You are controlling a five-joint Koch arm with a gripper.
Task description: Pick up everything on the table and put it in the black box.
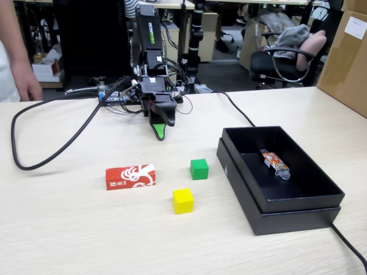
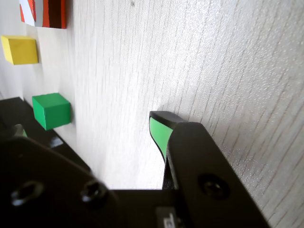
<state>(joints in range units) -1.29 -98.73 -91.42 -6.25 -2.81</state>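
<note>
Arm parked at far desk edge, nothing gripped.
Jaws [image 1: 159, 133] empty; opening cannot be told. Green cube [image 1: 199, 169] lies nearest, near-right of them; yellow cube [image 1: 183, 201], red carton [image 1: 130, 176] nearer; box [image 1: 298, 215] right.

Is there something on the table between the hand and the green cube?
No. In the fixed view only bare table lies between the hand and the green cube.

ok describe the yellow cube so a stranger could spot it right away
In the fixed view, start at the black box on the right. Left of its near corner sit two small cubes; the yellow cube is nearer the camera, the green cube behind it.
</note>
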